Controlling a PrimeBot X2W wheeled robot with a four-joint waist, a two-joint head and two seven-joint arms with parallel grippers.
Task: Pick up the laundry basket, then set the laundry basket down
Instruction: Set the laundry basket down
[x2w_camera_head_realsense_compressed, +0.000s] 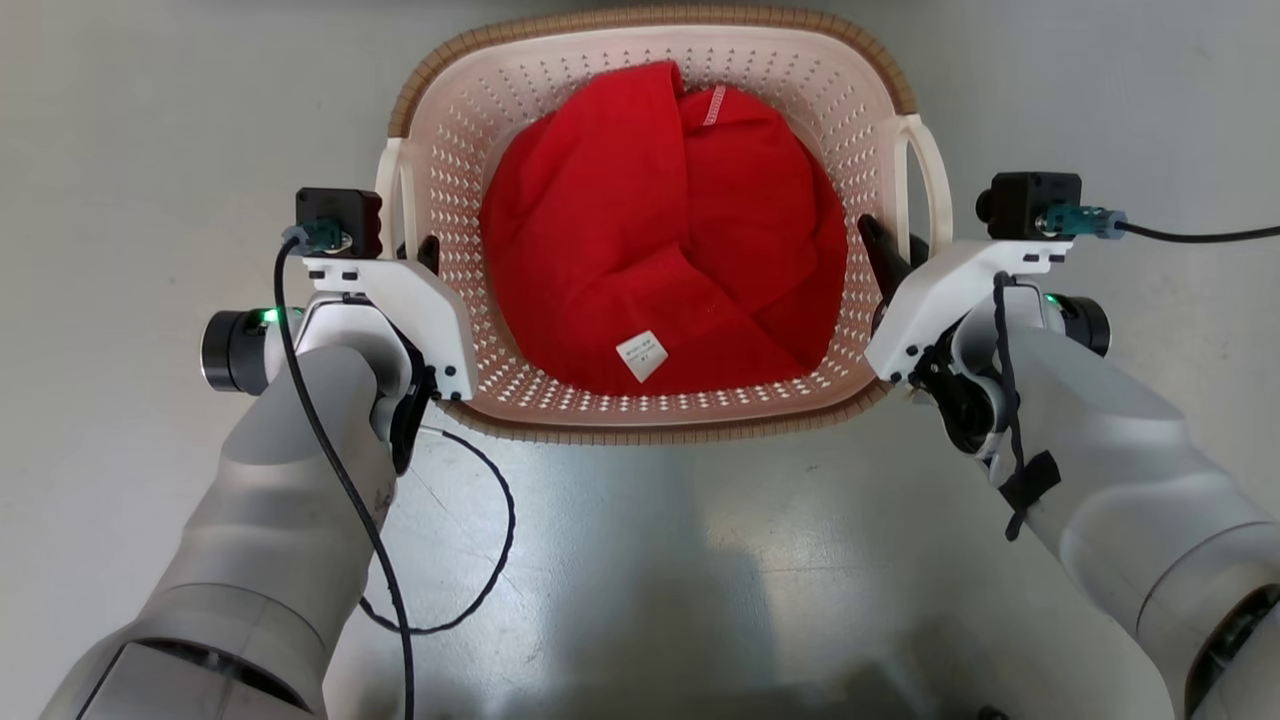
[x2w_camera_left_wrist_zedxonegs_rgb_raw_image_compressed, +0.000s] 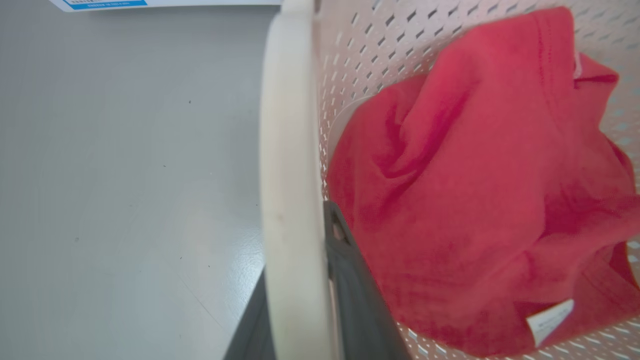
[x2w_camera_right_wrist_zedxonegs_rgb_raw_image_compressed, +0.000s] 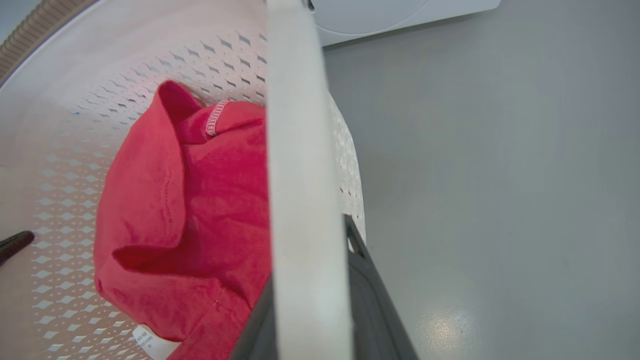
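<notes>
Cream laundry basket (x2w_camera_head_realsense_compressed: 560, 400) holding red garment (x2w_camera_head_realsense_compressed: 660, 240); left gripper (x2w_camera_head_realsense_compressed: 415, 250), right gripper (x2w_camera_head_realsense_compressed: 898, 250) clenched on its loop handles (x2w_camera_head_realsense_compressed: 925, 170). Possibly lifted. Risk: uneven raise, handle slip, basket tipping.

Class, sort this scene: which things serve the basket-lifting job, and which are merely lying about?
Job: cream-white perforated plastic laundry basket with brown woven-look rim; left gripper and right gripper, jaws shut on its white loop handles.
Lying about: crumpled red cloth garment in the basket; white washer; glossy grey floor.
</notes>
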